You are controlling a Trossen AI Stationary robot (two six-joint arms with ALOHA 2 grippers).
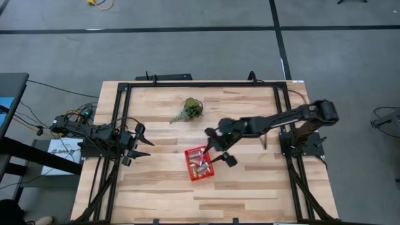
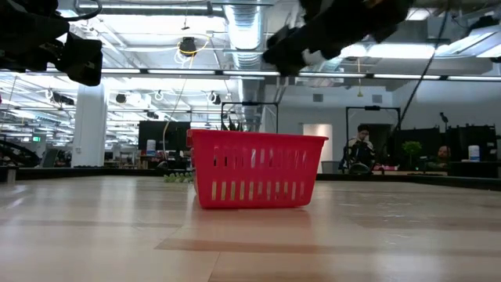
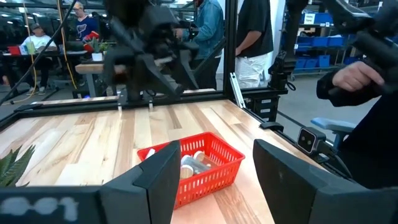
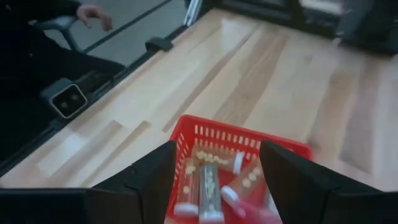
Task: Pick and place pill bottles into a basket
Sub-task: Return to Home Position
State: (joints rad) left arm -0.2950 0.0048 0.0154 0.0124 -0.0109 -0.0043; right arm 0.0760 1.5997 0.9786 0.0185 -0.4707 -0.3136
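I count one basket (image 1: pixel 199 164), red and gridded. It sits on the table (image 1: pixel 250 187) just under and ahead of my right gripper (image 1: pixel 217 149). That gripper's jaws are part open and hold nothing. In the right wrist view the basket (image 4: pixel 249 140) shows between the two fingers (image 4: pixel 149 180).

The pill bottles (image 4: pixel 208 183) all lie on their sides inside the basket. I make out at least three white caps, perhaps four; the blur stops me counting further.

My left gripper (image 1: pixel 142 142) hangs well apart from the basket near its own table edge, jaws also part open and empty. The basket (image 3: pixel 205 165) lies ahead of them.

One green plant sprig (image 1: pixel 189 110) lies beyond the basket, apart from both sets of jaws.

The surface is pale wood planks inside a black metal frame (image 1: pixel 200 84), on a grey floor. Level across the table, the basket (image 2: pixel 254 168) stands before an open workshop with ceiling ducts and lights, where a seated person (image 2: pixel 360 149) shows far back. The left wrist view shows several people (image 3: pixel 255 37) past the table.

A plate (image 1: pixel 62 149) under the left arm carries print too small to read.
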